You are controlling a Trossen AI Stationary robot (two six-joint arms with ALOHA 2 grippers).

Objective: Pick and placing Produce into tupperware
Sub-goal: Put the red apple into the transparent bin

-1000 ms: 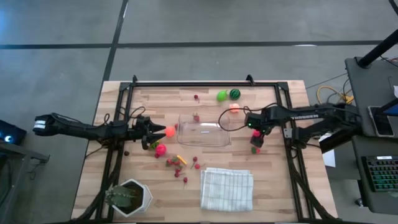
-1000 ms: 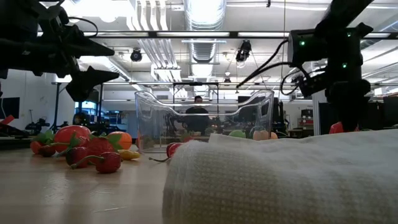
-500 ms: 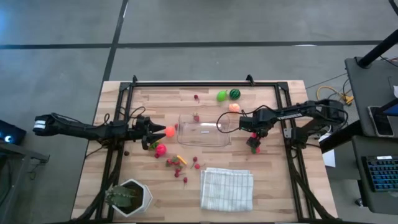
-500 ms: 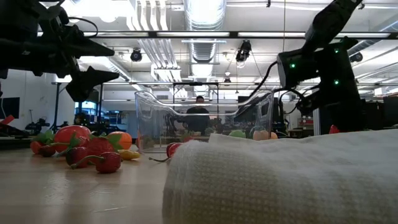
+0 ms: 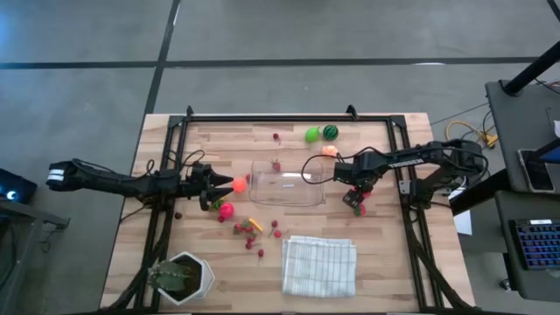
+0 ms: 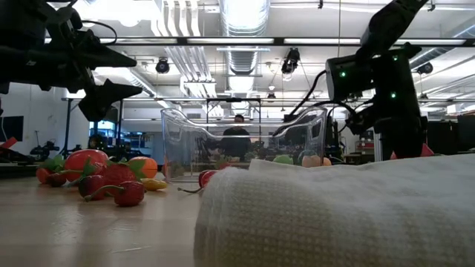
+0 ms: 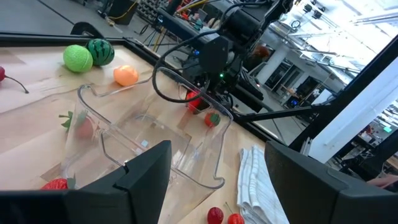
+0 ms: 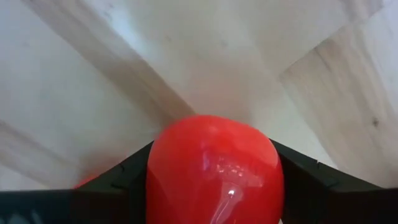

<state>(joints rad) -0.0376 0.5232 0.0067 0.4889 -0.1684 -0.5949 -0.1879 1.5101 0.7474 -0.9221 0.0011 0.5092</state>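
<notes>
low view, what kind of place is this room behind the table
Most likely a robotics lab or open workshop. Bare ceiling ducts and strip lights run overhead, benches crowded with equipment fill the background, and a person sits at one. The wooden table itself sits on a concrete floor.

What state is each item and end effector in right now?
Right end effector: shut on red fruit, beside the tupperware.
Left end effector: open, empty, by the orange fruit.
Tupperware: upright, lidless.
White cloth: folded, flat.
Potted plant: upright.
</notes>
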